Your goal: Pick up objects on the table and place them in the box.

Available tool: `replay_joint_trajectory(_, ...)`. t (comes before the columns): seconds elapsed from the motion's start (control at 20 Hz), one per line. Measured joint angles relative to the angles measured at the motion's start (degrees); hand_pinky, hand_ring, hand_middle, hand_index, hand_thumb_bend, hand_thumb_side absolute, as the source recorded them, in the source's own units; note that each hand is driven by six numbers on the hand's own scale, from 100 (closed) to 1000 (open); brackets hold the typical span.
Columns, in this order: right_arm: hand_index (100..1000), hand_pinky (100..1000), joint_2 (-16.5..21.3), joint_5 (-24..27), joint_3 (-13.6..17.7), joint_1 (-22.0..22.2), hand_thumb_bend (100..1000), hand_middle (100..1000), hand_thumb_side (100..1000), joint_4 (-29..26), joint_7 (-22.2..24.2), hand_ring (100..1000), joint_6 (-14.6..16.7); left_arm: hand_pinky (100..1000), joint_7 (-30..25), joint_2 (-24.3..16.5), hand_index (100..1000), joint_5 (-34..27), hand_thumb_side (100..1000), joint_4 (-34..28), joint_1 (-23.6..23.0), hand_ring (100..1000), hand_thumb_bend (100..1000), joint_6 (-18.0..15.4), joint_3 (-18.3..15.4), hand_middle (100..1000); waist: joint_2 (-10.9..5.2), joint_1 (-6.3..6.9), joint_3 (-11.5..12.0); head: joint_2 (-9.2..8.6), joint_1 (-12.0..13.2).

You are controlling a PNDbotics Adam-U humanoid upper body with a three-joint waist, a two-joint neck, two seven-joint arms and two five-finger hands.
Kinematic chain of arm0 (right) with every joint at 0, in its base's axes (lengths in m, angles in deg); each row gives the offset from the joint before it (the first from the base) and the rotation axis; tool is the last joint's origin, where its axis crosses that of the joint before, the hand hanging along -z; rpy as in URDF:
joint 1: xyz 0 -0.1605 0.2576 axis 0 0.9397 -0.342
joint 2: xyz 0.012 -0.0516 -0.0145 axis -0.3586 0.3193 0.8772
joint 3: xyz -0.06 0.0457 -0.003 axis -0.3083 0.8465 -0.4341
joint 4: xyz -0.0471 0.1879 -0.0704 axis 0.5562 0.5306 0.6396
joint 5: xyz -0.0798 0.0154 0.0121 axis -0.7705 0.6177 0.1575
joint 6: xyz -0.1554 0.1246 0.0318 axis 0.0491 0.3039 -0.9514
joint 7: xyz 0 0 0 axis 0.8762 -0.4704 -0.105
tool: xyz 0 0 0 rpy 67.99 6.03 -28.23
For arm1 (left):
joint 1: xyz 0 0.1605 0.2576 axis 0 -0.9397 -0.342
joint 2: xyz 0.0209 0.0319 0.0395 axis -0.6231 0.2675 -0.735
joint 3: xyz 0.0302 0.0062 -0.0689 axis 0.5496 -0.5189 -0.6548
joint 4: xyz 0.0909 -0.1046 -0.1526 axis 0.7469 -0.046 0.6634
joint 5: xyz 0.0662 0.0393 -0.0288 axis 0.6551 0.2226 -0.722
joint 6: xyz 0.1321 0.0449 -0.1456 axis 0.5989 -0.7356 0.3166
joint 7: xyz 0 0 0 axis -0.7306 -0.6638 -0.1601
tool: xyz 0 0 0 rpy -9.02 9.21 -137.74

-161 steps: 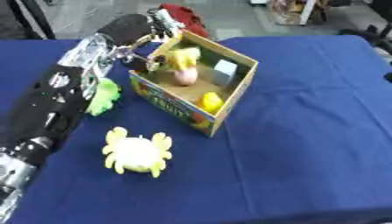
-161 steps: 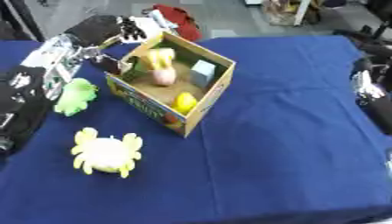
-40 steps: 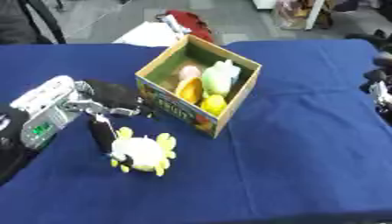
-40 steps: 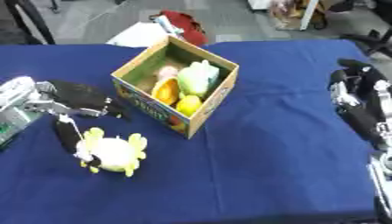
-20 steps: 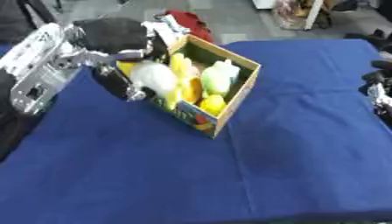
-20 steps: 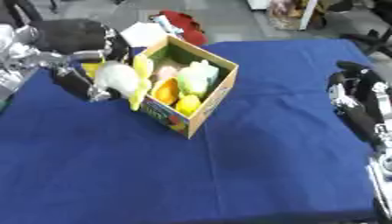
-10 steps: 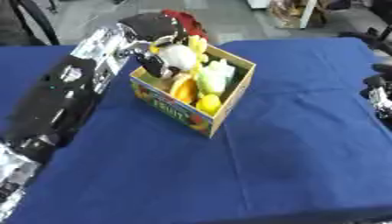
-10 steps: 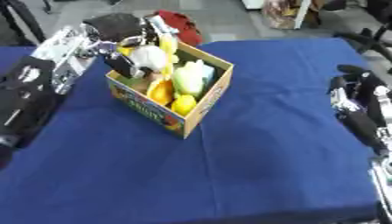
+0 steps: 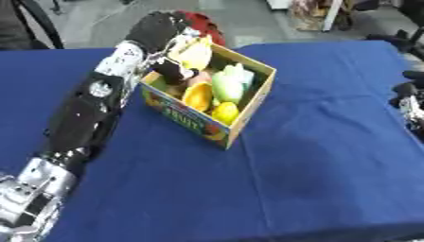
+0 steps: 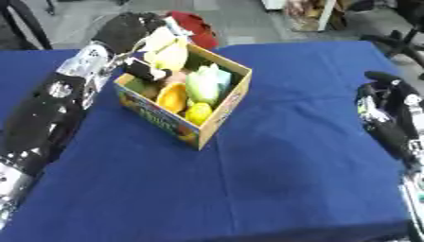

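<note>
ok, box (image 9: 240,120) sits mid-table (image 9: 314,165), packed full. left hand (image 9: 165,35) over its far corner, fingers opened on the pale yellow plush (image 9: 195,53). risk: letting go here leaves it perched on the heap, could roll out. right hand (image 10: 389,111) idle, fingers relaxed.

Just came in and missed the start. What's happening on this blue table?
The robot's left hand is reaching over the open cardboard box on the blue tablecloth, with a pale yellow soft toy under it at the box's far corner. Several yellow, orange and green toys already lie inside. The right hand rests idle at the table's right edge.
</note>
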Motion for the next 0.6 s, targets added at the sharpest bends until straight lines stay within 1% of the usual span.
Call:
replay_joint_trajectory(0.05,809,621,0.0,0.0,0.0,0.0,100,608,583,0.0,0.0,579,0.0,814,0.6,-1.0,911,-1.8,404,-1.6,-0.4,765,363,0.3,-0.4,796,0.00,0.00,0.3,0.00,-0.2)
replay_joint_trajectory(0.1,809,621,0.0,0.0,0.0,0.0,100,608,583,0.0,0.0,580,0.0,773,1.3,-2.0,878,-4.4,225,-3.3,-0.9,699,146,0.6,-0.7,737,0.00,-0.01,0.6,0.00,-0.3)
replay_joint_trajectory(0.15,809,621,0.0,0.1,0.0,0.0,100,608,583,0.0,0.0,580,0.0,769,2.1,-3.1,876,-8.0,213,-5.5,-1.7,693,130,0.8,-1.1,732,0.00,-0.01,1.0,0.00,-0.4)
replay_joint_trajectory(0.2,812,621,0.0,0.1,0.0,0.0,100,609,575,0.0,0.0,580,0.0,749,2.7,-4.3,852,-12.1,263,-7.8,-2.6,664,100,1.0,-1.3,693,0.00,-0.01,1.5,0.00,-0.4)
replay_joint_trajectory(0.25,814,621,0.0,0.2,0.0,0.0,100,610,584,0.0,0.0,581,0.0,740,3.4,-5.8,844,-17.3,234,-10.9,-4.0,653,100,1.3,-1.6,680,0.00,-0.01,2.1,0.01,-0.4)
replay_joint_trajectory(0.3,818,621,0.0,0.2,0.0,0.0,100,612,584,0.0,-0.1,582,0.1,733,4.0,-7.4,835,-22.5,266,-14.1,-5.7,643,100,1.5,-1.8,666,0.00,-0.01,2.8,0.01,-0.5)
replay_joint_trajectory(0.35,819,621,0.0,0.3,0.0,0.0,100,612,584,0.0,-0.1,582,0.1,732,4.5,-8.9,834,-27.6,273,-17.5,-7.6,642,100,1.8,-2.0,665,0.00,-0.01,3.3,0.01,-0.7)
replay_joint_trajectory(0.4,825,620,0.0,0.4,0.0,0.0,100,614,573,-0.2,-0.2,583,0.1,726,5.1,-10.7,826,-33.4,363,-21.4,-10.2,636,100,2.1,-2.3,655,0.00,-0.01,3.9,0.01,-0.9)
replay_joint_trajectory(0.45,826,620,0.0,0.5,0.0,-0.1,100,615,587,-0.3,-0.3,583,0.2,726,5.4,-12.2,826,-38.7,338,-25.1,-12.7,635,100,2.3,-2.6,654,0.00,-0.01,4.4,0.01,-0.9)
replay_joint_trajectory(0.55,837,619,0.0,1.0,0.0,-0.3,100,623,594,-0.6,-0.5,586,0.3,707,6.2,-14.6,817,-48.5,431,-31.9,-18.1,620,100,2.5,-3.7,634,0.00,-0.01,5.2,0.03,-1.1)
replay_joint_trajectory(0.6,841,619,0.0,1.4,-0.2,-0.4,100,625,594,-0.9,-0.7,587,0.4,705,6.6,-15.3,816,-52.9,443,-35.0,-20.8,619,100,2.4,-4.4,632,0.00,-0.01,5.6,0.05,-1.2)
